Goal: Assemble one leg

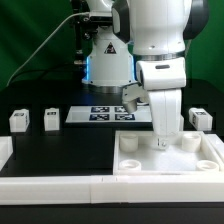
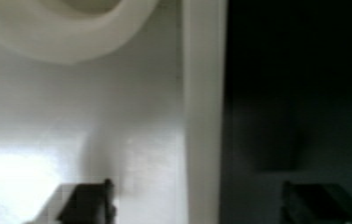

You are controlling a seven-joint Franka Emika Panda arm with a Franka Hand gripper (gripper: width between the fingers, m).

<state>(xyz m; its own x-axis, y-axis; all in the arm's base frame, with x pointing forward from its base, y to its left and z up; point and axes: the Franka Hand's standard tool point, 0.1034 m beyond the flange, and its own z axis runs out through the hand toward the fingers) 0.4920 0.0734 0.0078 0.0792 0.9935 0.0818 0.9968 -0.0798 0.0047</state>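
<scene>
Two legs [image 1: 17, 120] [image 1: 50, 118] stand on the black table at the exterior view's left, and a third leg [image 1: 200, 117] stands at its right. A fourth tagged block [image 1: 131, 95] shows partly behind the arm. My gripper [image 1: 162, 143] points straight down over the far rim of the large white tray-like piece [image 1: 165, 165]. In the wrist view my gripper [image 2: 199, 200] is open, with its dark fingertips [image 2: 84, 202] wide apart and the tray's edge between them. Below lie the tray's white surface [image 2: 84, 120], its edge and a round socket [image 2: 75, 20].
The marker board [image 1: 103, 113] lies flat behind the tray, near the arm's base. A white L-shaped rail [image 1: 50, 186] runs along the front and the exterior view's left. Round raised sockets [image 1: 128, 144] sit in the tray's corners.
</scene>
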